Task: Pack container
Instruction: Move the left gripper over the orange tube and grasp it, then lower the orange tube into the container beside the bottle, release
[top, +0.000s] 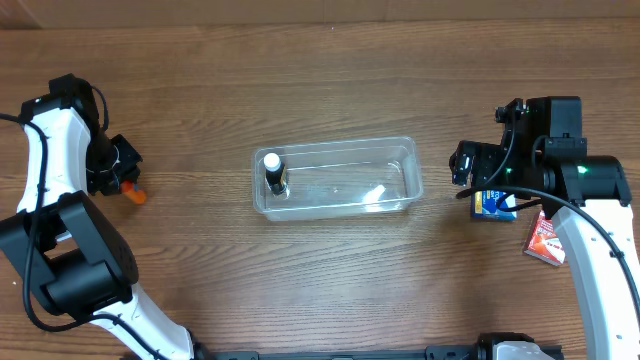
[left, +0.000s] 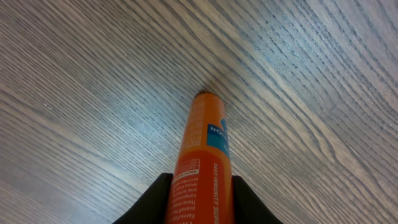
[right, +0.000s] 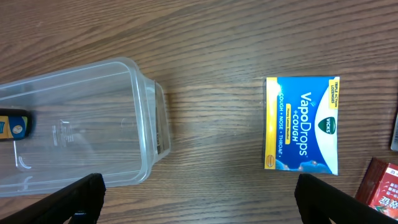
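The clear plastic container (top: 338, 177) sits mid-table, with a small dark bottle with a white cap (top: 273, 171) in its left end. It also shows in the right wrist view (right: 74, 124), with the bottle's end (right: 13, 124) at the left edge. My left gripper (top: 122, 178) is at the far left, shut on an orange tube (left: 202, 162) held upright; its tip shows in the overhead view (top: 136, 195). My right gripper (right: 199, 199) is open and empty, between the container and a blue VapoDrops box (right: 301, 124), which is partly hidden under the arm in the overhead view (top: 493, 206).
A red packet (top: 545, 240) lies right of the blue box, near the right arm; its corner shows in the right wrist view (right: 380, 183). Wooden table all around.
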